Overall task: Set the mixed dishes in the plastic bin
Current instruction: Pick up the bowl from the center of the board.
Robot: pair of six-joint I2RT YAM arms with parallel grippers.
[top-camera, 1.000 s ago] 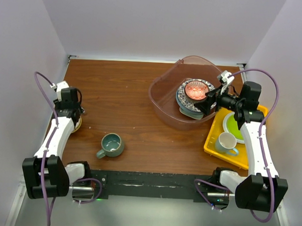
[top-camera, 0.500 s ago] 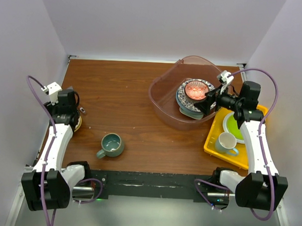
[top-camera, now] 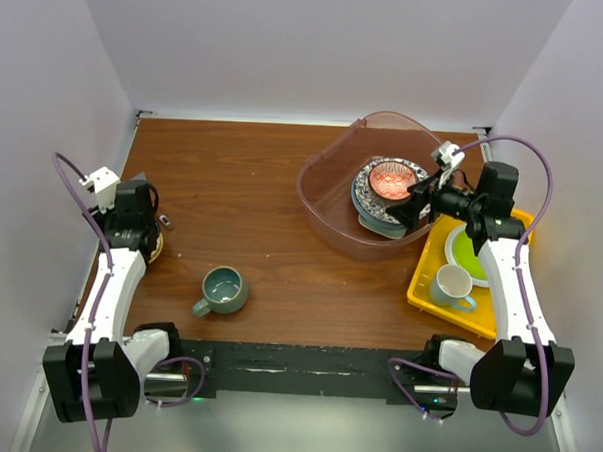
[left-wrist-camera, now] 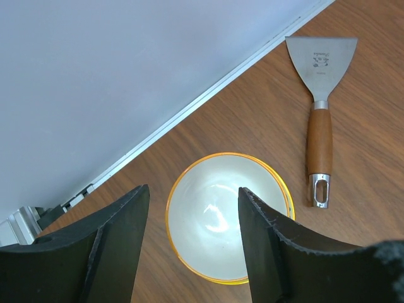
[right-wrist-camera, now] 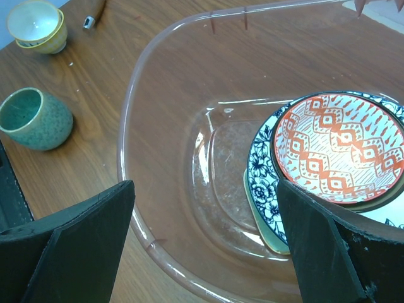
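The plastic bin [top-camera: 328, 202] stands at the back right and holds a red patterned bowl [top-camera: 392, 180] on a stack of plates. The right wrist view shows that red bowl [right-wrist-camera: 338, 148] on a blue-patterned plate [right-wrist-camera: 262, 170] and a mint dish [right-wrist-camera: 268, 233]. My right gripper [right-wrist-camera: 205, 186] hangs open over the bin [right-wrist-camera: 136, 126], holding nothing. A grey-teal mug [top-camera: 222, 290] stands upright near the front left. At the left edge, my left gripper [left-wrist-camera: 192, 191] hovers open just above a yellow-rimmed bowl [left-wrist-camera: 221, 218], the right finger over part of it.
A metal spatula with a wooden handle [left-wrist-camera: 319, 136] lies right of the yellow-rimmed bowl, close to the left wall. A yellow tray [top-camera: 424, 281] at the right carries a lime-green plate [top-camera: 470, 255] and a white mug [top-camera: 451, 286], under my right arm.
My left wrist has drawn back toward the left wall and its jaws have widened over the yellow-rimmed bowl. The right arm has barely moved.
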